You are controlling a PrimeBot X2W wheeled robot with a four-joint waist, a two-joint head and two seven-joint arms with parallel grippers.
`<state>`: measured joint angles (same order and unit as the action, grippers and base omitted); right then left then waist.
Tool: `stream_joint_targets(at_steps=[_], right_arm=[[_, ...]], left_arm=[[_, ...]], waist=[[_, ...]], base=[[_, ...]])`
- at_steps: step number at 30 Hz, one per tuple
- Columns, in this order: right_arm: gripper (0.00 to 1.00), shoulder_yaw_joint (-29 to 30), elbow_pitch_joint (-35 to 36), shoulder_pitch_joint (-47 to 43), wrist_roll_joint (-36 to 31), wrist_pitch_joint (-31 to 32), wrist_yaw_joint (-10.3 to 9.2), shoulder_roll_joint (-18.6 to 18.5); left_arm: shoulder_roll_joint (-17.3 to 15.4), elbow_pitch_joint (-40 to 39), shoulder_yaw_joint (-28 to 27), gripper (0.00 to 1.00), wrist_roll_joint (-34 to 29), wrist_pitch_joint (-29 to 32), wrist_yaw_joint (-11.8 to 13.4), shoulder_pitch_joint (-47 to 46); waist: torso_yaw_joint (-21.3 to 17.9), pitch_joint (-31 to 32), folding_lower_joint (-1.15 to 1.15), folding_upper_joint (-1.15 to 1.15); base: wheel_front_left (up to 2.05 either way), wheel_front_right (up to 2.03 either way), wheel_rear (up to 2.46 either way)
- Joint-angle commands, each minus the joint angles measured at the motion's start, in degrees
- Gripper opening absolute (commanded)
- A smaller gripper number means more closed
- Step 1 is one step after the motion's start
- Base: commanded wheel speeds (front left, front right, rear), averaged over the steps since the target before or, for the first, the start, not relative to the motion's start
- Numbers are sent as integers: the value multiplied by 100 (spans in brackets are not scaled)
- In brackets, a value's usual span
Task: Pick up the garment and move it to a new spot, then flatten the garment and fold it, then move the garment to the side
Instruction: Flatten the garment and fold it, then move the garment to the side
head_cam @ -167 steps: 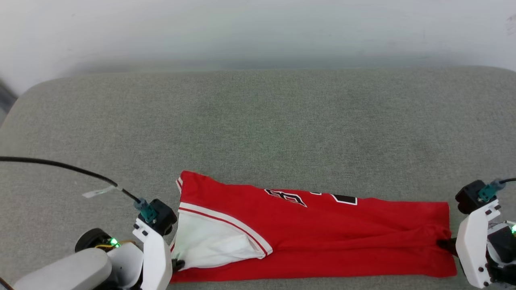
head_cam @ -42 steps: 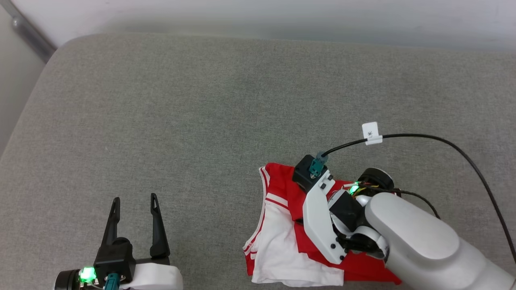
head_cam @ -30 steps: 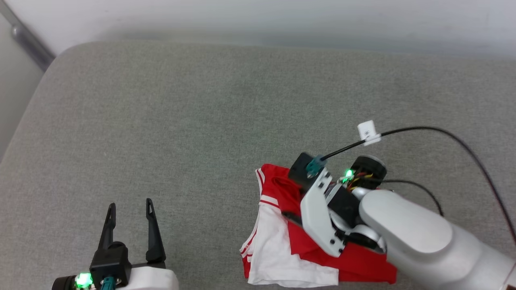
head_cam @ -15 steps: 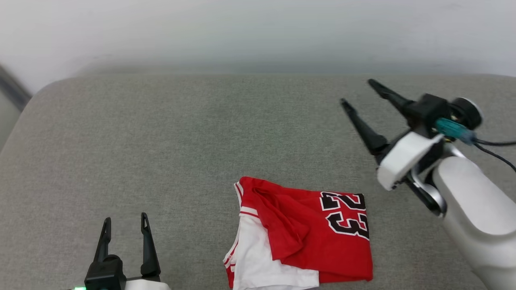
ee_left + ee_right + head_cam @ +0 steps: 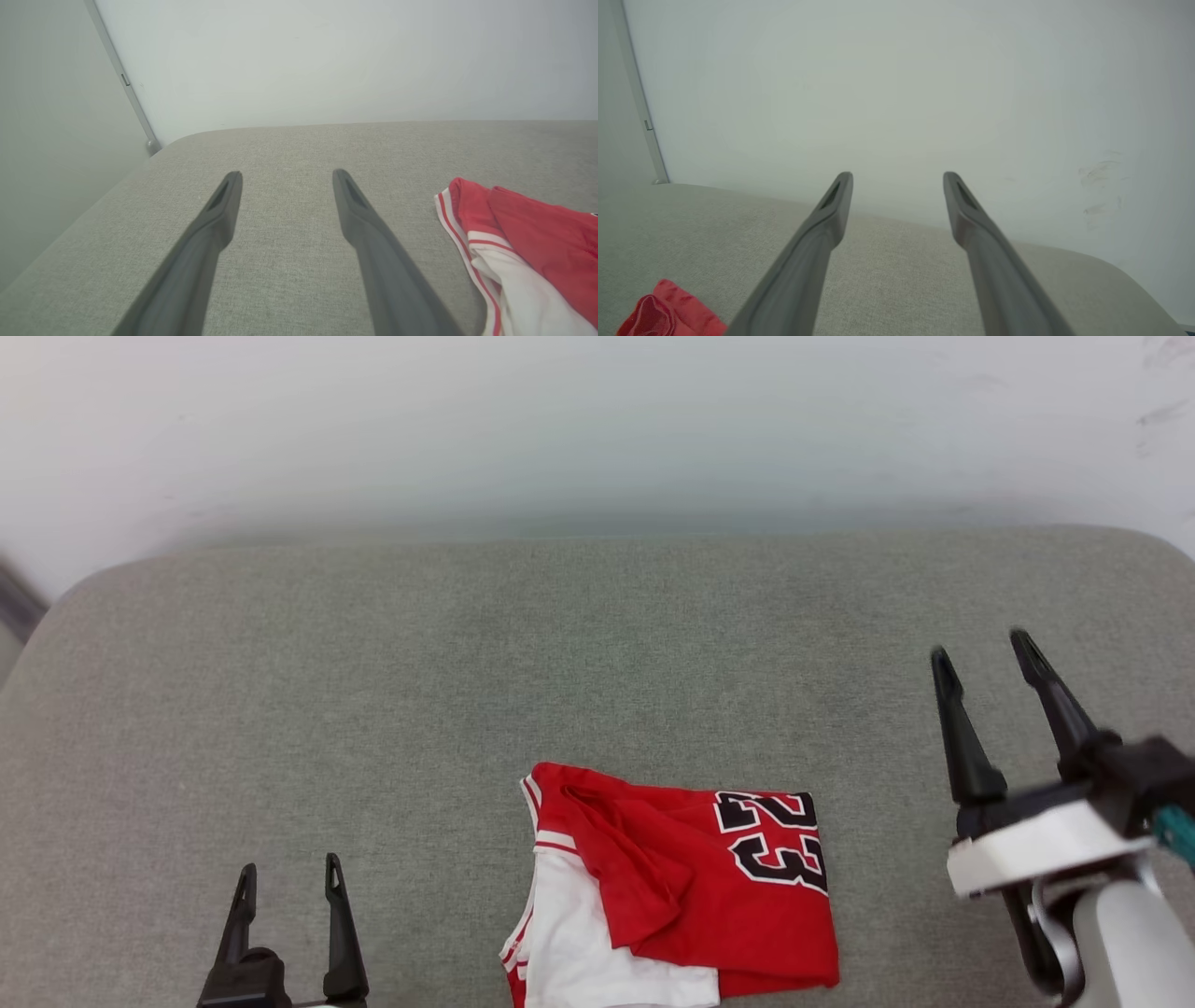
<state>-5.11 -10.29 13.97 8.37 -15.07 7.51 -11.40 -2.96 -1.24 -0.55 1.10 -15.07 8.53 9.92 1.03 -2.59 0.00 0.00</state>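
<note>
The wide grey cushion [image 5: 373,663] holds the shirt [image 5: 691,887] near its front edge, folded into a compact bundle with the red body over a white side panel, slightly rumpled. I'd judge the folding done, with only the shift to the side left. The right gripper [image 5: 980,650] and left gripper [image 5: 289,866] flank it, both spread, empty and well apart from it. Black numerals [image 5: 775,840] read "23"; I see no brand.

The garment [image 5: 672,859] runs off the head view's bottom edge toward the near side of the grey cushion [image 5: 373,709], so its lowest hem is cut off (the layers folded beneath are hidden too). The right gripper [image 5: 980,649] has a blurred white housing. The left gripper [image 5: 289,864] is cropped at its base.
</note>
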Motion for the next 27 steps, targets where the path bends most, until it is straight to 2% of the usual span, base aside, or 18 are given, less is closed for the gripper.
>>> stream_joint_targets(at_steps=[1,7,15,27], right_arm=[[100,133,158,-280,-45,-8,-4,141],[100,472,578,-1186,-113,-9,-3,484],[100,588,872,-2079,-86,-10,-3,759],[100,559,1037,-2404,-140,-10,-3,860]], left_arm=[[1,-2,19,100,-61,-13,-39,54],[-52,-18,76,100,-118,-13,-71,162],[-104,20,100,100,-118,-13,-70,241],[-97,-2,96,100,-42,-13,-48,347]], waist=[[-23,43,0,0],[-44,161,0,0],[-12,282,0,0],[-21,342,0,0]], base=[[0,0,0],[0,0,0],[0,0,0],[0,0,0]])
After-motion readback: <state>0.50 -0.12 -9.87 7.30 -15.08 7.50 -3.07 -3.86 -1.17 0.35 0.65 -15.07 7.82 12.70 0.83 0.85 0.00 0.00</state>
